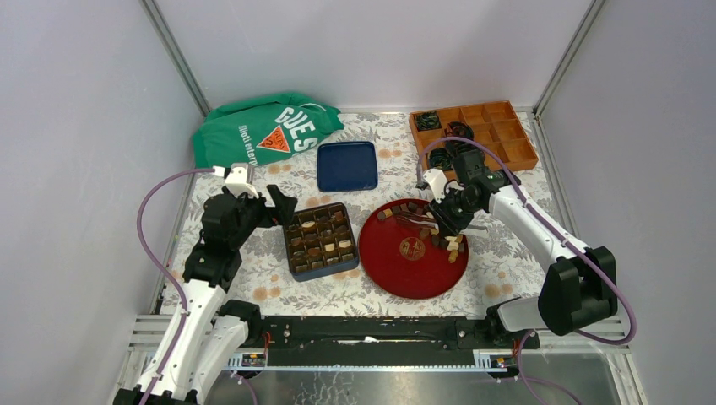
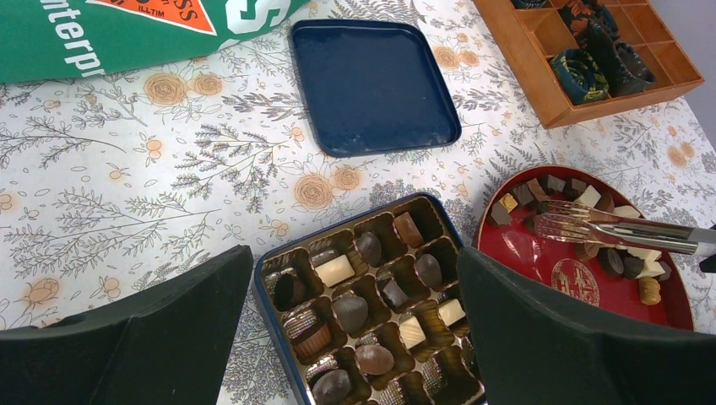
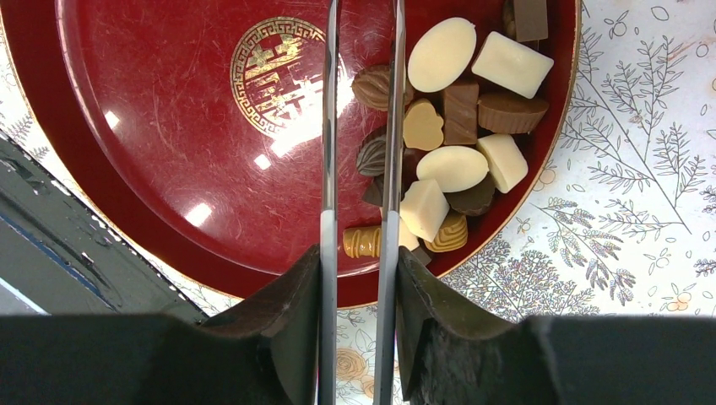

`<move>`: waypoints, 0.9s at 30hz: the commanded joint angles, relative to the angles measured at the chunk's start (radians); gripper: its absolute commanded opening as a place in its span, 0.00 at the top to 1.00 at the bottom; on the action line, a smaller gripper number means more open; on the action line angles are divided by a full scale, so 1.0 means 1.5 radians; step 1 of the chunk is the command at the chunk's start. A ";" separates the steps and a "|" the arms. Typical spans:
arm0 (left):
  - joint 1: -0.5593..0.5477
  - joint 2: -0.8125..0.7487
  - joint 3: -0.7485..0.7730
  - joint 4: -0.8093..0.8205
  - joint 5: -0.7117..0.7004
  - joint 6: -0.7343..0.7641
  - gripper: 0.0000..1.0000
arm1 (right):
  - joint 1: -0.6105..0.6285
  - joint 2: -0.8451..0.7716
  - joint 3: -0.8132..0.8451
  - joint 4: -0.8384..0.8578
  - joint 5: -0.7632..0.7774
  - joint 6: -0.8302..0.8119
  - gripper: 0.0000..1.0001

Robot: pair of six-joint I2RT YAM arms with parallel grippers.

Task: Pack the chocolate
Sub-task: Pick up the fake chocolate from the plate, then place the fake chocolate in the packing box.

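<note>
A blue box (image 1: pixel 319 240) with a gold divided liner holds several chocolates; it also shows in the left wrist view (image 2: pixel 263 291). My left gripper (image 1: pixel 283 207) (image 2: pixel 353 253) is open and empty above the box. A red plate (image 1: pixel 405 274) (image 3: pixel 169 126) carries several loose chocolates (image 3: pixel 456 126) (image 1: pixel 452 245) along its right side. My right gripper (image 1: pixel 447 221) (image 3: pixel 360 253) is shut on metal tongs (image 3: pixel 329 169) (image 2: pixel 608 229). The tongs reach over the plate. Their tips look empty in the left wrist view.
The box's blue lid (image 1: pixel 347 165) (image 2: pixel 371 84) lies behind the box. A green bag (image 1: pixel 262 131) lies at the back left. A wooden divided tray (image 1: pixel 481 126) (image 2: pixel 591 101) with dark rolled-up cloths stands at the back right.
</note>
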 commanded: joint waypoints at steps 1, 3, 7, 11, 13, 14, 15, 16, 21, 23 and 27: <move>0.000 0.001 0.019 0.012 -0.005 0.008 0.01 | 0.006 -0.030 0.015 0.003 -0.010 -0.001 0.88; 0.001 0.001 0.019 0.012 -0.004 0.008 0.01 | 0.005 -0.043 0.005 0.003 -0.015 -0.003 0.92; 0.001 0.003 0.019 0.012 -0.004 0.008 0.01 | -0.010 -0.081 -0.015 0.002 -0.044 -0.010 0.97; 0.000 0.006 0.019 0.012 -0.003 0.008 0.01 | -0.038 -0.124 -0.038 0.001 -0.104 -0.020 0.98; 0.000 0.008 0.019 0.012 -0.002 0.008 0.01 | -0.047 -0.149 -0.054 0.000 -0.141 -0.032 0.99; 0.000 0.008 0.019 0.013 -0.001 0.008 0.01 | -0.049 -0.162 -0.062 -0.003 -0.160 -0.043 0.99; 0.000 0.009 0.019 0.013 -0.001 0.007 0.01 | -0.049 -0.174 -0.070 -0.006 -0.179 -0.055 0.99; 0.000 0.011 0.019 0.013 0.000 0.007 0.01 | -0.049 -0.187 -0.075 -0.012 -0.199 -0.072 0.99; 0.000 0.015 0.019 0.013 0.002 0.007 0.01 | -0.049 -0.221 -0.064 -0.034 -0.271 -0.120 0.99; 0.000 0.016 0.019 0.011 0.001 0.007 0.01 | -0.048 -0.218 -0.048 -0.046 -0.294 -0.140 0.99; 0.000 0.018 0.020 0.009 -0.001 0.007 0.01 | -0.021 -0.192 -0.008 -0.067 -0.317 -0.176 0.99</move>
